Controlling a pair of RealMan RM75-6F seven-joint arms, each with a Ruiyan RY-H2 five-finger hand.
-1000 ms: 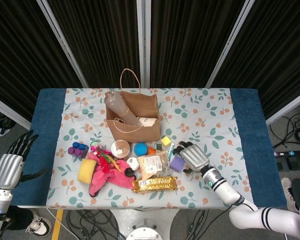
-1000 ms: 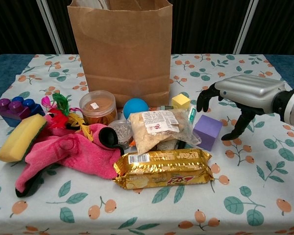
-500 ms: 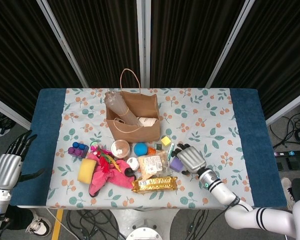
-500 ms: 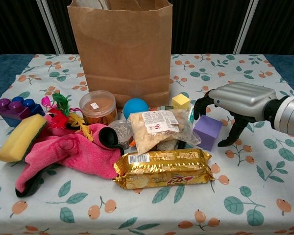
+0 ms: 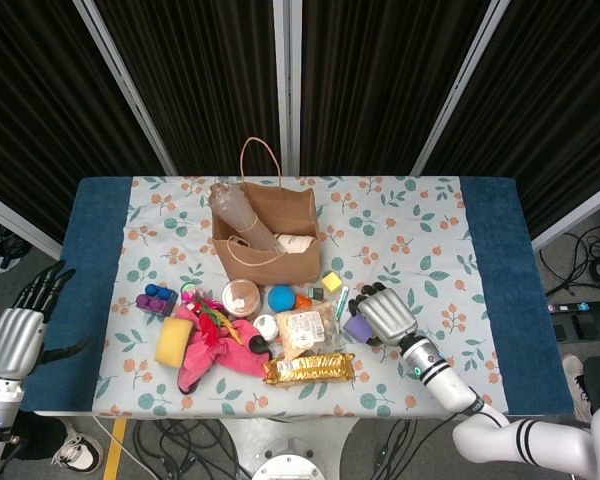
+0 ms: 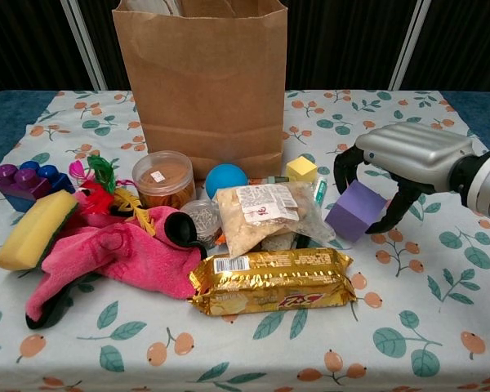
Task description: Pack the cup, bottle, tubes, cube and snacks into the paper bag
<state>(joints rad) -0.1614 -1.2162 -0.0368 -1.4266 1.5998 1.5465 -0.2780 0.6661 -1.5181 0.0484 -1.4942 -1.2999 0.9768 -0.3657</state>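
Observation:
My right hand [image 6: 404, 159] [image 5: 387, 315] grips the purple cube [image 6: 355, 211] [image 5: 357, 328] between its fingers and thumb; the cube is tilted, just above the tablecloth. The brown paper bag [image 6: 200, 82] [image 5: 268, 235] stands upright behind the pile, with a clear bottle [image 5: 235, 210] sticking out of it. In front lie a lidded cup [image 6: 163, 178], a clear snack bag [image 6: 265, 214], a gold snack packet [image 6: 269, 282] and a green-white tube [image 6: 319, 191]. My left hand [image 5: 18, 335] hangs open off the table's left edge.
A yellow cube [image 6: 301, 169] and a blue ball [image 6: 226, 180] sit at the bag's foot. A pink cloth [image 6: 122, 253], a yellow sponge [image 6: 33, 230] and purple blocks [image 6: 20, 181] fill the left of the pile. Bare tablecloth [image 6: 441, 310] lies right of my right hand.
My right hand closed its fingers round the purple cube and tipped it up off the cloth. The left hand stayed put.

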